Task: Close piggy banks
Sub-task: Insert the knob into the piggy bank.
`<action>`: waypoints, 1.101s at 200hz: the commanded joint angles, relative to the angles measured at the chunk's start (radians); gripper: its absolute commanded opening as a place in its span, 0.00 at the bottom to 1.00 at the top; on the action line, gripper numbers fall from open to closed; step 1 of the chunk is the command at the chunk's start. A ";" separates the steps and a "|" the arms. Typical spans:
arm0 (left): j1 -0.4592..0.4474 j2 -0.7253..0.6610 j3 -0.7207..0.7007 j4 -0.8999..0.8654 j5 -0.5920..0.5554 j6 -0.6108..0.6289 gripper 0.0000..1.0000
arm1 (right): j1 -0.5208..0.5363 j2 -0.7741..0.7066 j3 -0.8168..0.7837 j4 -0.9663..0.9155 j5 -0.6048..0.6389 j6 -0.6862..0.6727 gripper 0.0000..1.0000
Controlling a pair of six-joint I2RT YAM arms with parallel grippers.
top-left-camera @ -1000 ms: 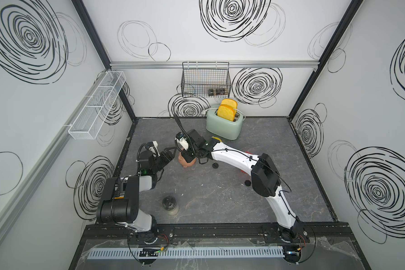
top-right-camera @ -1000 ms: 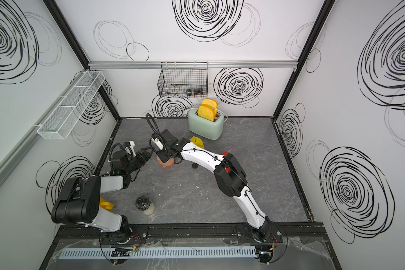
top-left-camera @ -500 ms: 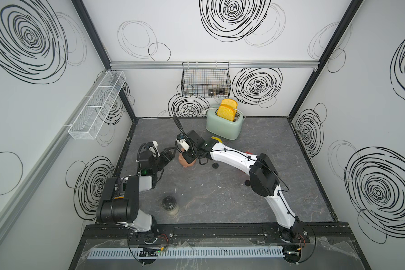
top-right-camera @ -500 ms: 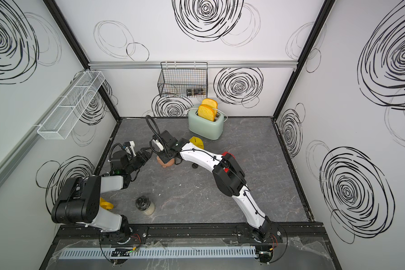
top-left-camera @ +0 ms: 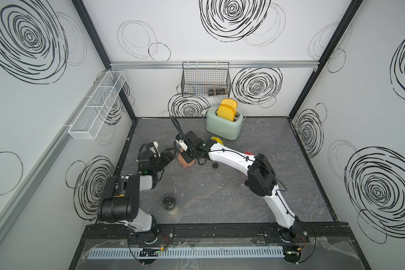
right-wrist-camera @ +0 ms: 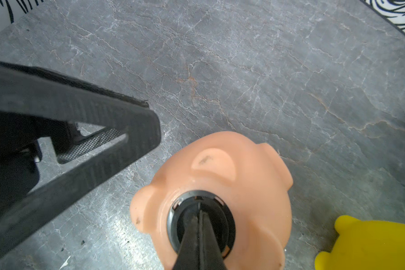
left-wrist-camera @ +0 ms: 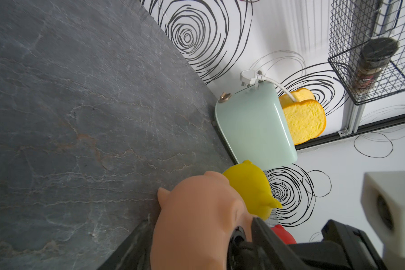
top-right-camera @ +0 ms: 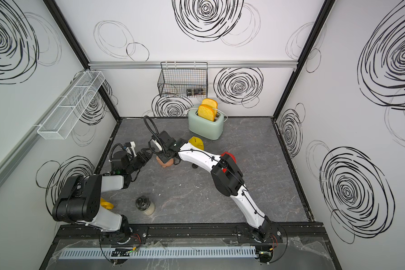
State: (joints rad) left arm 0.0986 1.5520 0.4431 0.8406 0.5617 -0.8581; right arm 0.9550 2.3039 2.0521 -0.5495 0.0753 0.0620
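Now pink pig (right-wrist-camera: 255,168) lies belly-up under closed right gripper (right-wrist-camera: 200,214); left gripper (top-left-camera: 172,154) gapes beside.

The table (right-wrist-camera: 267,58) is dark grey with a stone pattern, veined in pale white and streaked here and there with rust-brown. The pink piggy bank (right-wrist-camera: 220,168) is a pale peach-pink, with a black round plug (right-wrist-camera: 171,219) in its belly. The yellow piggy bank (left-wrist-camera: 248,184) is bright lemon, and the red piggy bank (left-wrist-camera: 283,233) is plain red. The toaster (left-wrist-camera: 250,126) is mint green, and its bread slices (left-wrist-camera: 302,121) are yellow with orange crusts. The walls (top-left-camera: 290,35) are white, scrawled with black spirals. The wire basket (top-left-camera: 205,81) is black, and the mesh shelf (top-left-camera: 96,109) is white.
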 commanded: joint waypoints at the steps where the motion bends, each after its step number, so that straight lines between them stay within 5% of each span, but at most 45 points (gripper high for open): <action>1: -0.005 0.013 0.002 0.063 0.007 -0.007 0.71 | 0.012 0.046 0.048 -0.082 0.049 -0.021 0.00; 220: -0.039 0.061 0.033 0.063 0.028 -0.007 0.70 | 0.011 0.004 -0.011 -0.052 0.038 -0.149 0.00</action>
State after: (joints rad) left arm 0.0662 1.5978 0.4503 0.8410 0.5751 -0.8581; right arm 0.9718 2.3260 2.0853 -0.5652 0.1314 -0.0437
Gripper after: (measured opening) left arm 0.695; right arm 0.051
